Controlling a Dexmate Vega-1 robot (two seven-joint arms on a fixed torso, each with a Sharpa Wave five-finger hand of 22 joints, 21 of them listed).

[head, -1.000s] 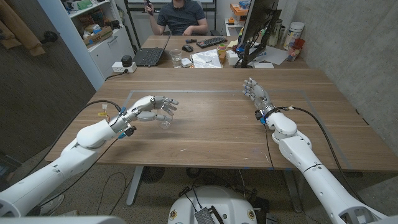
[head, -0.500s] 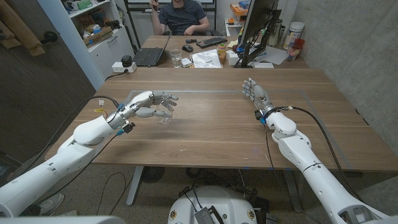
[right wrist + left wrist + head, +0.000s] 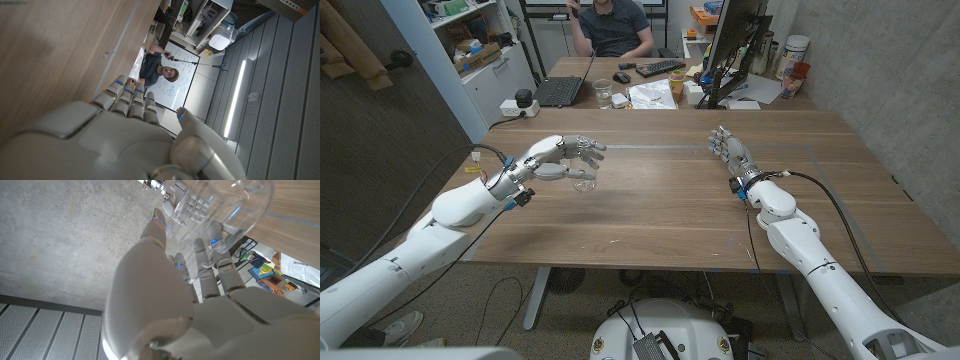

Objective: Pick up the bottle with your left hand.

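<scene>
My left hand [image 3: 563, 158] grips the clear bottle [image 3: 584, 180] well above the tabletop [image 3: 660, 200], at ten o'clock. The pickup looks nearly done; my right hand [image 3: 732, 153] waits, fingers apart.

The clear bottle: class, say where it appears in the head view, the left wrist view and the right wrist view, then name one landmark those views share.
Head view: clear bottle left of centre, in the left hand.
Left wrist view: top right, beyond the fingers.
Right wrist view: not in it.
Shared landmark: the wooden table.
</scene>
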